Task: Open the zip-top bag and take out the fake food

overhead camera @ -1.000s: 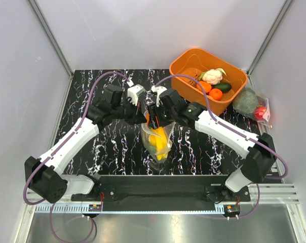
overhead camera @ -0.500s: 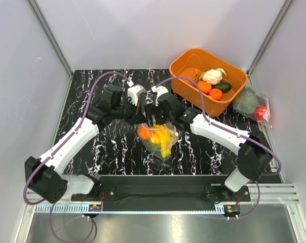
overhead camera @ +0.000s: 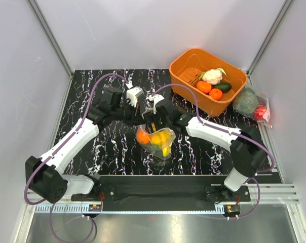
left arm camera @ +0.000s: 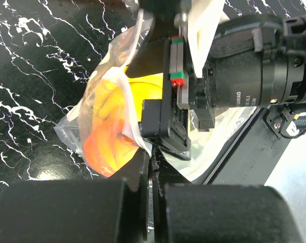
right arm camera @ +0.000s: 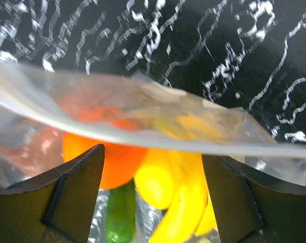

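The zip-top bag (overhead camera: 163, 147) hangs at mid-table with its mouth up. My left gripper (overhead camera: 141, 118) is shut on its upper edge; in the left wrist view the jaws (left arm camera: 154, 167) pinch the clear film (left arm camera: 82, 121). My right gripper (overhead camera: 154, 127) points down into the mouth, open. In the right wrist view its fingers (right arm camera: 72, 187) straddle the fake food under the bag's rim (right arm camera: 158, 129) without touching it: an orange fruit (right arm camera: 110, 157), yellow pieces (right arm camera: 181, 195) and a green vegetable (right arm camera: 120, 215). The orange fruit (left arm camera: 105, 142) also shows through the film.
An orange bin (overhead camera: 221, 106) at the back right holds a cauliflower (overhead camera: 212, 76), orange fruits and a green vegetable. To its right, by the wall, lies a clear bag with a big green ball (overhead camera: 245, 101) and a red item.
My right gripper has opened wider and moved left and down into the bag's mouth. The bag has swung left and spread, so the orange fruit now shows. The left gripper kept its hold.
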`<state>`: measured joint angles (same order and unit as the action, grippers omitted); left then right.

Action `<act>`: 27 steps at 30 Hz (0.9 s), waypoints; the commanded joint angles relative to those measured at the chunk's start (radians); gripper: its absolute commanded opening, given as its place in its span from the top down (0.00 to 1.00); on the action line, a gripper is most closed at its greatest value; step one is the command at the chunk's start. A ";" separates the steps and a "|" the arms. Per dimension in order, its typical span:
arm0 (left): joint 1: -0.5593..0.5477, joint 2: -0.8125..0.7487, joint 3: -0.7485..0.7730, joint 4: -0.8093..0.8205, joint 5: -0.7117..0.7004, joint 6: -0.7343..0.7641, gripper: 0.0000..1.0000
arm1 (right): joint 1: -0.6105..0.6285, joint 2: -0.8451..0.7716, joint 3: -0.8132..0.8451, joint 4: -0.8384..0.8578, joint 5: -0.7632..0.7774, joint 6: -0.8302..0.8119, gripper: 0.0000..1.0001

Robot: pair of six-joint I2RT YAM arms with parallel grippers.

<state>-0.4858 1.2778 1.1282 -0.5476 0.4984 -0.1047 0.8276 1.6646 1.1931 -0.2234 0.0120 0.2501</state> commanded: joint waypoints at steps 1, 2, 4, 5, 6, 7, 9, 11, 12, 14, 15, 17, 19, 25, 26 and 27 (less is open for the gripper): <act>0.009 -0.024 0.004 0.051 -0.024 0.016 1.00 | 0.022 -0.058 -0.016 -0.079 0.046 -0.055 0.16; 0.007 -0.029 0.002 0.051 -0.029 0.014 1.00 | 0.024 -0.066 -0.023 -0.088 0.049 -0.061 0.16; 0.009 -0.029 -0.002 0.052 -0.047 0.013 1.00 | 0.024 -0.078 -0.033 -0.116 0.062 -0.074 0.16; 0.010 -0.032 -0.002 0.052 -0.055 0.013 1.00 | 0.024 -0.081 -0.035 -0.126 0.063 -0.080 0.17; 0.012 -0.032 -0.002 0.054 -0.063 0.013 1.00 | 0.025 -0.082 -0.035 -0.146 0.062 -0.090 0.18; 0.012 -0.032 -0.004 0.055 -0.063 0.011 1.00 | 0.024 -0.078 -0.033 -0.155 0.062 -0.095 0.21; 0.010 -0.031 -0.004 0.058 -0.060 0.010 1.00 | 0.024 -0.072 -0.032 -0.175 0.057 -0.103 0.25; 0.010 -0.028 -0.004 0.060 -0.058 0.007 1.00 | 0.025 -0.063 -0.035 -0.179 0.052 -0.104 0.33; 0.012 -0.028 -0.005 0.060 -0.055 0.007 1.00 | 0.027 -0.062 -0.035 -0.177 0.048 -0.101 0.35; 0.010 -0.026 -0.007 0.058 -0.052 0.007 1.00 | 0.030 -0.046 -0.039 -0.174 0.066 -0.097 0.36; 0.012 -0.026 -0.007 0.060 -0.052 0.007 1.00 | 0.033 -0.040 -0.044 -0.174 0.077 -0.091 0.36; 0.010 -0.025 -0.007 0.058 -0.050 0.008 1.00 | 0.033 -0.029 -0.049 -0.171 0.115 -0.083 0.34; 0.012 -0.026 -0.010 0.060 -0.049 0.010 1.00 | 0.033 -0.019 -0.058 -0.165 0.144 -0.072 0.33; 0.012 -0.020 -0.010 0.064 -0.026 0.007 1.00 | 0.041 0.027 -0.081 -0.151 0.169 -0.051 0.34; 0.010 -0.018 -0.011 0.067 -0.020 0.005 1.00 | 0.042 0.035 -0.084 -0.148 0.169 -0.042 0.35; 0.012 -0.014 -0.011 0.069 -0.015 0.005 1.00 | 0.045 0.040 -0.084 -0.146 0.172 -0.038 0.37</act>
<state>-0.4820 1.2778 1.1183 -0.5289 0.4618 -0.1051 0.8585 1.6688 1.1305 -0.3611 0.1417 0.1898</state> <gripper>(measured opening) 0.012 0.639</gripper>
